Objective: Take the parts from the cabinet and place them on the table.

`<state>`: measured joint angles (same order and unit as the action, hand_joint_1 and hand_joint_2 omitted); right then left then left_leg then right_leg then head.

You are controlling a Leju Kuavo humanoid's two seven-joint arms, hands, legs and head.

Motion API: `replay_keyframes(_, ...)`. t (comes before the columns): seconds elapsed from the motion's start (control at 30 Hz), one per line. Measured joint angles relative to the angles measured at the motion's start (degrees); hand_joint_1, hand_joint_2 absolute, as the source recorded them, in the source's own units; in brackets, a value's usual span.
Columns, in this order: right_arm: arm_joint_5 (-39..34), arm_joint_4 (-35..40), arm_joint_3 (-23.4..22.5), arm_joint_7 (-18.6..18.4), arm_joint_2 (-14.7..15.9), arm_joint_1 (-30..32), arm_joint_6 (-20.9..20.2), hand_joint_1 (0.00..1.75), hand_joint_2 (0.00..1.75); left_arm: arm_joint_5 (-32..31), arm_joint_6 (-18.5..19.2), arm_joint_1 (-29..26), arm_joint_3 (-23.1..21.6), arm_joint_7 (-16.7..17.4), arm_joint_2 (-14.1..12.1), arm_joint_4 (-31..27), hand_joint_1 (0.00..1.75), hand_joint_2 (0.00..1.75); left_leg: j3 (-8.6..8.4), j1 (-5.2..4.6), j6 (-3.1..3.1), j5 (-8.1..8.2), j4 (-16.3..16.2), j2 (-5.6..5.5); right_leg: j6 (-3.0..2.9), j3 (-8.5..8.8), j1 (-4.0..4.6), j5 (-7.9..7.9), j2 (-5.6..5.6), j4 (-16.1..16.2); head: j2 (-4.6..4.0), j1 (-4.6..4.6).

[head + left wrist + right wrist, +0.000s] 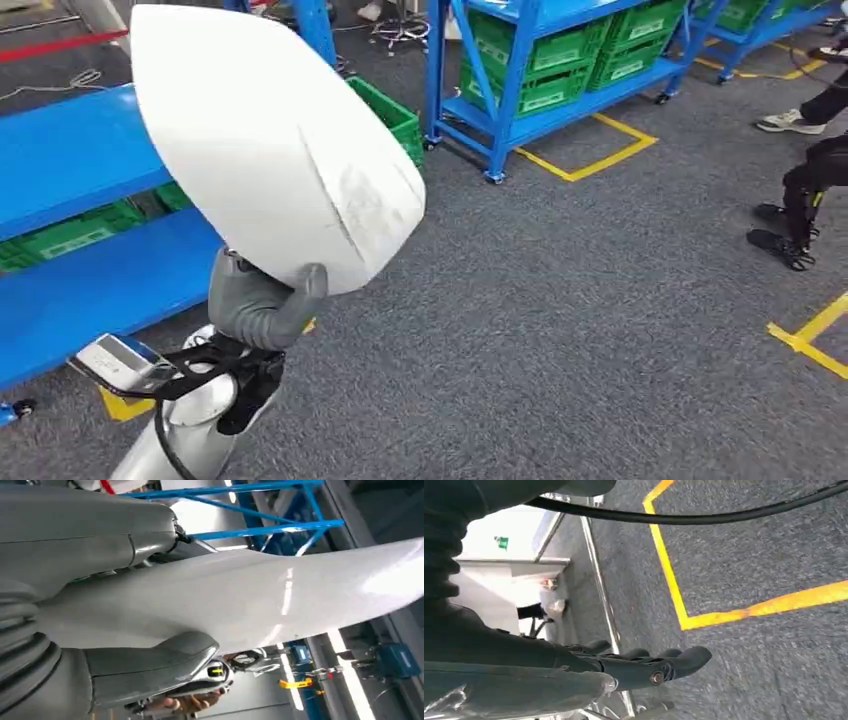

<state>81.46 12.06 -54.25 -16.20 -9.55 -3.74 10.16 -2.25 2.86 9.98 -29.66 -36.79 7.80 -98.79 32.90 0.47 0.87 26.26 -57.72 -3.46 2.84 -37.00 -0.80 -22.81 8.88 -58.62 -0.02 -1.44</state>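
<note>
I see the white part (270, 140), a large smooth curved shell, held up off the floor in front of the blue cabinet (80, 230). It sits above my left hand (262, 300), which grips its lower edge: the thick grey thumb wraps up over the near face, and the shell leans up and away to the left from that grip. In the left wrist view the same white part (260, 595) runs lengthwise out from the left hand (150, 667), thumb pressed on one side and the rest of the hand against the other face.

My right hand (644, 667) hangs over the grey carpet (749, 555), its dark fingers stretched out nearly straight with nothing between them, near a yellow floor line (674, 595).

Behind the part, green bins (70, 238) rest on the cabinet's shelves. Farther off stands a second blue rack (560, 70) with more green bins. A person's legs (805, 190) show at the right edge.
</note>
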Motion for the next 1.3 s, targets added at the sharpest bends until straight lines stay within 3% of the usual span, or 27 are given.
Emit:
replay_keyframes(0.03, -0.07, 0.00, -0.07, 0.00, 0.02, 0.09, 0.00, 0.00, 1.75, 0.20, 0.24, 0.19, 0.09, -0.11, 0.04, 0.09, 1.75, 1.75, -0.09, 0.54, -0.51, -0.32, 0.37, 0.88, 0.23, -0.44, 0.04, 0.01, 0.16, -0.15, 0.00, 0.02)
replay_keyframes(0.07, -0.04, 0.00, -0.24, -0.04, 0.09, 0.20, -0.09, 0.00, 1.75, 0.44, 0.41, 0.33, 0.13, -0.15, 0.35, 0.20, 1.75, 1.75, -0.14, 0.47, -0.74, -0.37, 0.37, 1.47, 0.45, -0.77, 0.48, -0.81, -3.26, -1.11, 0.00, -0.20)
replay_keyframes(0.1, -0.02, 0.00, -0.33, -0.22, 0.09, 0.06, -0.15, 0.00, 1.75, 0.48, 0.61, 0.35, 0.15, -0.22, 0.50, 0.26, 1.75, 1.75, -0.16, 0.35, -1.19, -0.28, 0.37, 2.15, 0.70, -2.23, 0.56, -2.96, -6.07, -4.16, 0.00, -1.03)
replay_keyframes(0.13, -0.02, 0.00, -0.35, -0.26, 0.09, -0.13, -0.28, 0.00, 1.75, 0.48, 0.72, 0.29, 0.15, -0.28, 0.55, 0.30, 1.75, 1.75, -0.16, 0.18, -1.28, -0.23, 0.36, 2.99, 0.96, -4.50, 0.48, -5.54, -7.53, -8.89, 0.00, -1.05)
replay_keyframes(0.2, -1.14, 0.00, -0.48, 0.09, 0.09, -0.33, -0.42, 0.00, 1.75, 0.30, 0.70, 0.24, 0.20, -0.28, 0.55, 0.57, 1.75, 1.75, -0.16, -0.03, -1.42, -0.14, 0.35, 4.68, 1.15, -8.39, 0.35, -8.81, -8.45, -17.21, 0.00, -1.07)
replay_keyframes(0.23, -2.68, 0.00, -1.10, 0.50, 0.07, -0.35, -0.42, 0.00, 1.75, 0.17, 0.54, 0.14, 0.17, -0.28, 0.55, 0.63, 1.75, 1.75, -0.23, -0.04, -1.40, -0.07, 0.35, 5.45, 1.14, -8.70, 0.31, -8.58, -8.52, -18.01, 0.00, -1.07)
replay_keyframes(0.3, -4.52, 0.00, -2.84, 0.38, 0.02, -0.28, -0.55, 0.00, 1.75, -0.20, -0.11, -0.17, 0.20, -0.28, 0.52, 0.68, 1.75, 1.75, -0.56, -0.04, -1.25, 0.23, 0.34, 6.80, 1.04, -5.28, 0.31, -5.09, -8.86, -12.35, 0.00, -1.09)
replay_keyframes(0.33, -4.90, 0.00, -3.15, 0.13, 0.02, -0.21, -0.50, 0.00, 1.75, -0.22, -0.40, -0.37, 0.26, -0.46, 0.50, 0.66, 1.75, 1.75, -0.90, -0.04, -1.02, 0.44, 0.34, 7.38, 0.95, -2.03, 0.33, -2.73, -9.93, -6.74, 0.00, -1.09)
replay_keyframes(0.37, -5.49, 0.00, -3.52, 0.07, 0.02, -0.23, -0.39, 0.00, 1.75, -0.13, -0.55, -0.74, 0.39, -0.68, 0.44, 0.63, 1.75, 1.75, -1.29, -0.14, -0.65, 0.71, 0.33, 7.92, 0.77, 0.97, 0.42, -1.22, -12.30, -1.82, 0.00, -1.09)
replay_keyframes(0.4, -5.77, 0.00, -4.13, 0.07, -0.09, -0.42, -0.22, 0.00, 1.75, -0.02, -0.63, -1.30, 0.72, -0.81, 0.26, 0.41, 1.75, 1.75, -1.37, -0.72, -0.19, 1.08, 0.16, 8.51, 0.33, 1.73, 0.72, -1.62, -13.12, -0.85, 0.00, -1.07)
replay_keyframes(0.53, -5.29, 0.02, -4.83, 0.70, -0.46, -0.36, 0.63, 0.00, 1.75, 0.33, -0.42, -2.60, 1.64, -0.81, 0.04, 0.31, 1.75, 1.75, -1.97, -0.54, 0.91, 1.24, 0.60, 10.44, -1.13, 1.07, 0.75, -1.34, -10.23, -0.66, 0.00, -0.74)
replay_keyframes(0.57, -5.22, 0.02, -5.01, 0.74, -0.50, -0.30, 0.72, 0.00, 1.75, 0.35, -0.44, -2.68, 1.75, -0.81, 0.04, 0.28, 1.75, 1.75, -1.83, -0.27, 1.41, 2.04, 0.05, 7.28, -1.40, 1.27, 0.37, -1.15, -9.55, -0.41, 0.00, -0.68)
replay_keyframes(0.6, -5.18, 0.04, -5.11, 0.76, -0.55, -0.34, 0.81, 0.00, 1.75, 0.35, -0.42, -2.76, 1.77, -0.81, 0.02, 0.15, 1.75, 1.75, -0.89, -0.17, 1.49, 3.66, -1.96, 5.23, -1.65, 1.23, 0.24, -1.06, -9.09, -0.40, 0.00, -0.55)
replay_keyframes(0.63, -5.16, 0.04, -5.18, 0.76, -0.59, -0.42, 0.81, 0.00, 1.75, 0.35, -0.44, -2.94, 1.84, -0.81, -0.02, 0.13, 1.75, 1.75, 1.10, -0.17, 1.57, 6.01, -6.15, 4.25, -1.81, 1.17, 0.18, -1.05, -8.53, -0.40, 0.00, -0.33)
replay_keyframes(0.7, -5.16, 0.04, -5.25, 0.85, -0.74, -0.49, 0.81, 0.00, 1.75, 0.35, -0.44, -3.57, 2.10, -0.81, -0.22, 0.13, 1.75, 1.75, 5.74, -0.17, 1.70, 9.40, -15.20, 3.93, -1.98, 1.08, 0.19, -1.03, -6.84, -0.41, 0.00, -0.24)
replay_keyframes(0.73, -5.16, 0.04, -5.29, 0.85, -0.76, -0.46, 0.79, 0.00, 1.75, 0.35, -0.42, -3.75, 2.10, -0.81, -0.31, 0.13, 1.75, 1.75, 6.79, -0.17, 1.69, 9.17, -16.78, 3.92, -1.98, 1.10, 0.18, -1.03, -6.04, -0.41, 0.00, -0.24)
replay_keyframes(0.77, -5.16, 0.04, -5.36, 0.85, -0.76, -0.40, 0.81, 0.00, 1.75, 0.35, -0.44, -3.82, 2.12, -0.81, -0.35, 0.13, 1.75, 1.75, 6.57, -0.14, 1.65, 7.54, -15.78, 3.91, -1.96, 1.17, 0.13, -1.02, -5.17, -0.42, 0.00, -0.22)
replay_keyframes(0.83, -5.16, 0.04, -5.46, 0.85, -0.79, -0.38, 0.81, 0.00, 1.75, 0.35, -0.42, -3.82, 2.12, -0.81, -0.37, 0.13, 1.75, 1.75, 3.13, 0.10, 1.55, 2.09, -8.07, 3.17, -1.69, 1.29, -0.06, -0.87, -3.33, -0.44, 0.00, -0.24)
replay_keyframes(0.87, -5.16, 0.04, -5.49, 0.83, -0.81, -0.42, 0.79, 0.00, 1.75, 0.35, -0.42, -3.81, 2.12, -0.81, -0.37, 0.11, 1.75, 1.75, 1.04, 0.40, 1.62, 0.02, -3.71, 1.20, -1.43, 1.28, -0.16, -0.84, -2.63, -0.47, 0.00, -0.22)
replay_keyframes(0.9, -5.16, 0.04, -5.51, 0.85, -0.81, -0.48, 0.79, 0.00, 1.75, 0.35, -0.44, -3.80, 2.16, -0.81, -0.44, 0.11, 1.75, 1.75, 0.04, 0.75, 1.63, -0.05, -1.08, -2.23, -0.95, 0.99, 0.12, -0.81, -1.90, -0.76, 0.00, -0.11)
replay_keyframes(1.03, -5.07, 0.04, -5.57, 0.89, -0.81, -0.12, 1.45, 0.00, 1.75, 0.33, -0.42, -3.89, 2.23, -0.79, -0.37, 0.00, 1.75, 1.75, -0.35, 0.57, -0.02, 0.25, -0.03, -0.44, 0.66, -0.26, -0.52, -0.04, 0.55, -0.04, 0.00, -0.09)
replay_keyframes(1.07, -5.03, 0.07, -5.57, 1.31, -0.81, 0.01, 2.24, 0.00, 1.75, 0.33, -0.39, -3.82, 2.29, -0.79, -0.20, 0.00, 1.75, 1.75, -0.44, 0.84, -0.52, 0.01, 0.21, 0.55, 0.66, -0.46, -0.42, -0.25, -1.33, -0.63, 0.00, -0.02)
replay_keyframes(1.1, -5.00, 0.07, -5.57, 1.73, -0.85, 0.00, 2.93, 0.00, 1.75, 0.28, -0.31, -3.86, 2.32, -0.79, -0.04, -0.04, 1.75, 1.75, -0.47, 0.75, -0.82, 0.08, 0.21, 1.10, 0.81, -1.28, 0.12, -1.39, -4.94, -2.34, 0.00, -0.64)
replay_keyframes(1.13, -5.01, 0.07, -5.57, 2.12, -0.90, -0.19, 3.26, 0.00, 1.75, 0.22, -0.18, -3.90, 2.36, -0.81, -0.04, -0.09, 1.75, 1.75, -0.49, 0.58, -1.15, 0.14, 0.20, 2.00, 1.00, -3.17, 0.09, -3.61, -6.98, -6.10, 0.00, -0.92)
replay_keyframes(1.2, -4.68, 0.07, -5.57, 2.23, -0.90, -0.64, 3.45, 0.00, 1.75, 0.02, 0.11, -3.95, 2.49, -0.79, -0.07, -0.11, 1.75, 1.75, -0.49, 0.32, -1.31, 0.24, 0.20, 3.87, 1.21, -7.54, 0.05, -7.65, -8.31, -15.36, 0.00, -0.90)
replay_keyframes(1.23, -4.44, 0.07, -5.55, 1.88, -0.87, -0.69, 3.45, 0.00, 1.75, -0.02, 0.24, -3.95, 2.51, -0.79, -0.07, -0.11, 1.75, 1.75, -0.52, 0.24, -1.33, 0.27, 0.19, 4.78, 1.27, -8.60, 0.05, -8.18, -8.47, -17.81, 0.00, -0.92)
replay_keyframes(1.3, -3.98, 0.07, -5.55, 1.31, -0.87, -0.58, 3.39, 0.00, 1.75, -0.11, 0.37, -3.98, 2.49, -0.79, -0.04, -0.11, 1.75, 1.75, -0.70, 0.14, -1.23, 0.45, 0.18, 6.17, 1.18, -6.51, 0.06, -5.72, -8.65, -14.60, 0.00, -0.94)
